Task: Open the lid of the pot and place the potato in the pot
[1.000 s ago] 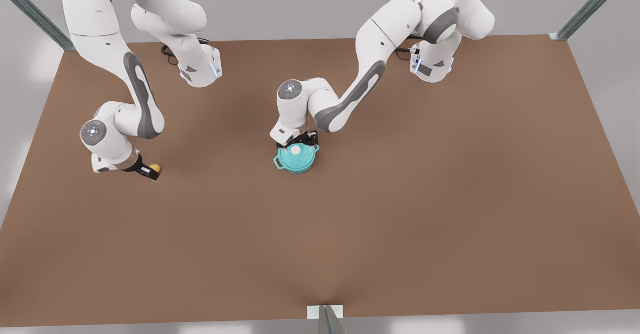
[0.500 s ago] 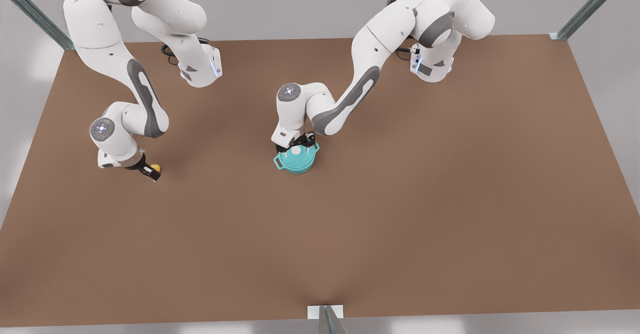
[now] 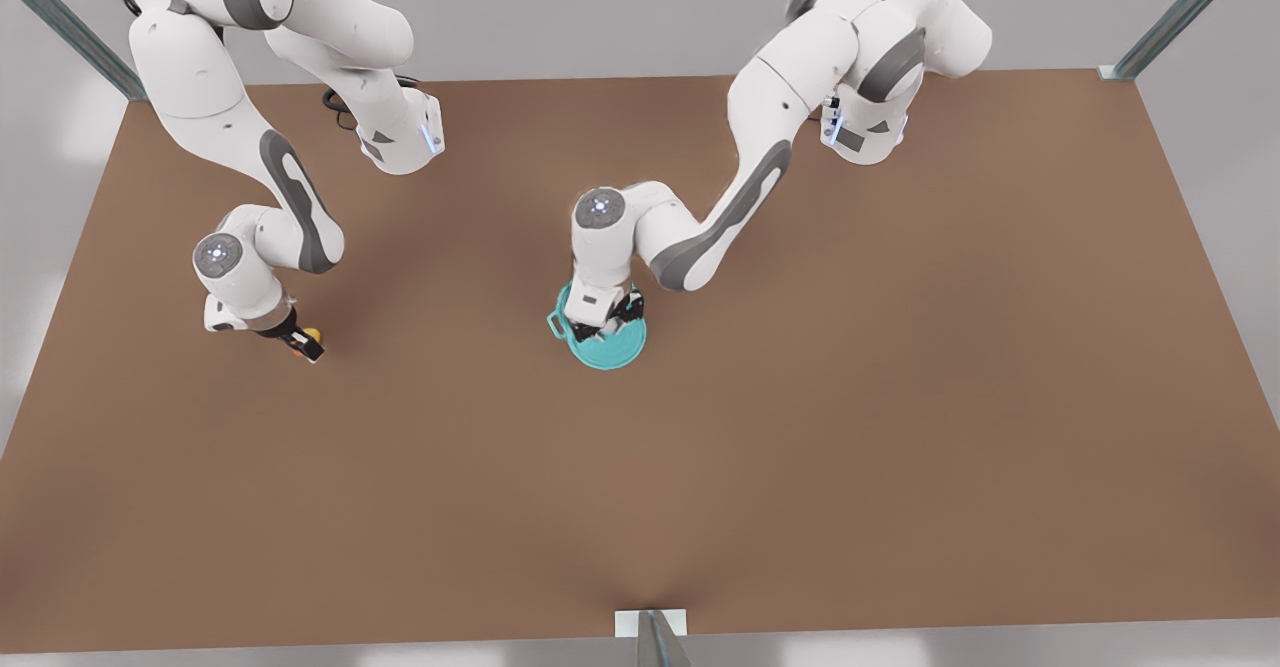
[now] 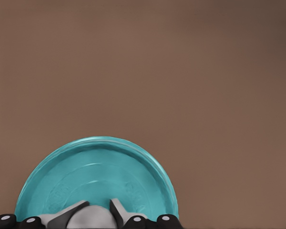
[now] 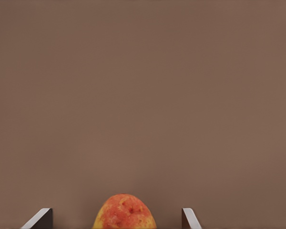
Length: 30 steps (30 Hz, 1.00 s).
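At the centre of the front view, my left claw [image 3: 607,325] is clamped on the white knob [image 4: 91,218] of the pot lid [image 3: 612,351], its fingers [image 4: 120,211] pressed against the knob on both sides. The lid sits tilted and off-centre over the pot [image 3: 562,319], whose loop handle sticks out toward the front view's left. At the left edge of the front view, my right claw [image 3: 300,345] is down by the brown tabletop [image 3: 800,397] with the potato [image 5: 124,212] between its fingers [image 5: 40,218]. They stand spread wide, with a gap on each side of the potato, so they grip nothing.
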Available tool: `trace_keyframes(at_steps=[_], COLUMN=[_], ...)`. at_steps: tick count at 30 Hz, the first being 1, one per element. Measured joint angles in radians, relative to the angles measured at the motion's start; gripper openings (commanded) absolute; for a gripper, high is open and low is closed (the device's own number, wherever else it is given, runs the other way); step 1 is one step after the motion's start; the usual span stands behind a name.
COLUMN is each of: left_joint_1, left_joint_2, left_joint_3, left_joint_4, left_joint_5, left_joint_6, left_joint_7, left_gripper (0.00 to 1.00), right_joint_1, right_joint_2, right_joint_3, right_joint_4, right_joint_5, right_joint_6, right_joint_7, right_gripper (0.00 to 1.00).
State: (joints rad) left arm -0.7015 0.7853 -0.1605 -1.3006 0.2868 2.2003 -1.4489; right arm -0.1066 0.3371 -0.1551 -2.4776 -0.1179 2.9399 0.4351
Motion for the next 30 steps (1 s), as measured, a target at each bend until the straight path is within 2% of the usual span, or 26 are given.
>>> trace_keyframes(at_steps=[5,8,9,10,11,15,17,19,21,22,30], left_joint_1=[0.397,0.461,0.467,0.471,0.473,0.486,0.549,0.693,0.767,0.785,0.792], left_joint_2=[0.067,0.132,0.142,0.148,0.152,0.142,0.053,-0.192,-0.514,-0.566,-0.599], left_joint_3=[0.001,0.004,0.004,0.004,0.003,0.012,0.004,0.003,0.014,0.016,0.017], left_joint_4=[0.062,0.083,0.088,0.09,0.091,0.092,0.092,0.074,-0.207,-0.258,-0.297], left_joint_5=[-0.108,-0.131,-0.135,-0.139,-0.144,-0.164,-0.169,-0.218,-0.264,-0.283,-0.341], left_joint_6=[-0.046,-0.014,-0.001,0.01,0.021,0.048,-0.035,-0.196,-0.278,-0.31,-0.451], left_joint_7=[0.14,0.231,0.259,0.286,0.314,0.442,0.525,0.62,0.704,0.742,0.978], left_gripper=[0.19,0.19,0.22,0.66,1.0,1.0,1.0,1.0,1.0,1.0,1.0], right_joint_1=[0.003,0.004,0.004,0.005,0.005,0.005,0.004,0.004,0.004,0.004,0.004], right_joint_2=[0.014,0.017,0.018,0.018,0.018,0.018,0.018,0.018,0.018,0.018,0.008], right_joint_3=[0.001,0.002,0.002,0.002,0.002,0.002,0.002,0.002,0.002,0.002,0.003], right_joint_4=[-0.002,-0.003,-0.004,-0.004,-0.005,-0.006,-0.007,-0.008,-0.008,-0.008,-0.008], right_joint_5=[-0.002,-0.002,-0.002,-0.003,-0.003,-0.003,-0.003,-0.003,-0.003,-0.003,-0.003], right_joint_6=[0.016,0.024,0.026,0.028,0.029,0.033,0.034,0.034,0.034,0.034,0.029], right_joint_7=[0.008,0.013,0.014,0.015,0.016,0.019,0.02,0.021,0.022,0.022,0.026], right_gripper=[0.99,0.93,0.91,0.89,0.85,0.67,0.63,0.6,0.6,0.59,0.55])
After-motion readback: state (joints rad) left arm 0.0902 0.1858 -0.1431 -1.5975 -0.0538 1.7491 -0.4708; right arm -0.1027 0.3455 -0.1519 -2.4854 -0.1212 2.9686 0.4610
